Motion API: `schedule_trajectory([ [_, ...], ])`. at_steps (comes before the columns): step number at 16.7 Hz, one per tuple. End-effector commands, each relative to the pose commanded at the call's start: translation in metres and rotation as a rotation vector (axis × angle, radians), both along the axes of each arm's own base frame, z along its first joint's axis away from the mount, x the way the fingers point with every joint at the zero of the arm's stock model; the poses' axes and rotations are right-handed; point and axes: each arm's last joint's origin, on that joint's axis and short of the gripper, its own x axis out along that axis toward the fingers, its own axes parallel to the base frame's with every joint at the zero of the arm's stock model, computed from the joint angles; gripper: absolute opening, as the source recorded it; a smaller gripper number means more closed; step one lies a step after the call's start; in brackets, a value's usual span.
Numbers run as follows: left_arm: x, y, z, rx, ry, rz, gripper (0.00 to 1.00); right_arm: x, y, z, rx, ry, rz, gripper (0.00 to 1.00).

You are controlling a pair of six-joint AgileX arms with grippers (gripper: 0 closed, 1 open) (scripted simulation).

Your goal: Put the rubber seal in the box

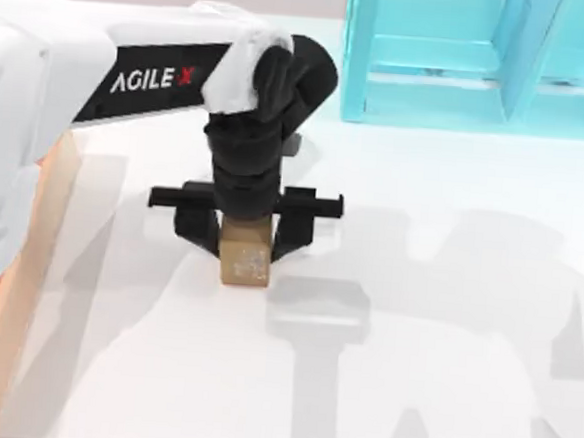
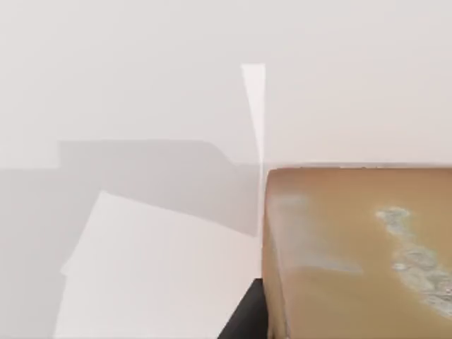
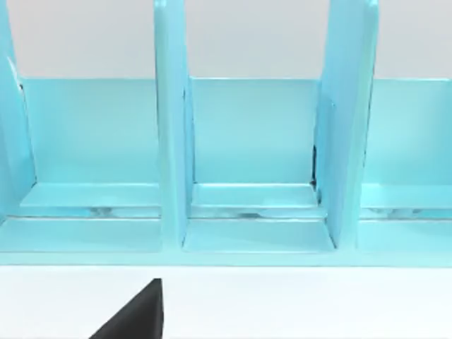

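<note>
Pinching the rubber seal (image 1: 245,262) in the left claw (image 1: 243,238), one black finger (image 1: 196,227) pressing on each side of the small tan block and the wrist reaching straight down over it. Showing, close up in the left wrist view, one tan face of the rubber seal (image 2: 353,254) with faint pale marks on it and bare white worktop (image 2: 141,85) beyond. Sitting near the middle of the worktop (image 1: 447,290) in the top view, a little left of centre; not possible to tell whether resting on the surface or hanging just above it.

Judging the step in hand: grasping done or just closing, carrying not yet begun, with the block nowhere near its goal. Calling next for a firm hold, a straight lift clear of the surface, then a sideways carry towards the top view's left, high enough to pass over the pale rim before lowering and letting go inside.

Lying farther out, at the left edge of the worktop, the box (image 1: 31,251), only its pale rim and a strip of orange-brown floor peeking out beside the white arm, well apart from the block. Standing farthest off, at the back right, the turquoise shelf (image 1: 453,70), no part of this job. Idling there, the right arm, its wrist view facing the shelf (image 3: 247,141); cannot tell the state of its claw.
</note>
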Motion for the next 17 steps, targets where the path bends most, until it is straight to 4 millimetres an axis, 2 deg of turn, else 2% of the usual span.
schedule_trajectory([
  [6,0.001,0.000,0.005,-0.002,-0.003,-0.001,0.00,0.000,0.000,0.000,0.000,0.000,0.000,1.00],
  [10,0.004,-0.003,0.036,0.001,0.001,0.001,0.00,0.000,0.000,0.000,0.000,0.000,0.000,1.00],
  [15,0.002,-0.001,0.087,0.001,0.002,0.000,0.00,0.000,0.000,0.000,0.000,0.000,0.000,1.00],
  [17,0.000,0.000,0.099,-0.001,-0.001,0.000,0.00,0.000,0.000,0.000,0.000,0.000,0.000,1.00],
])
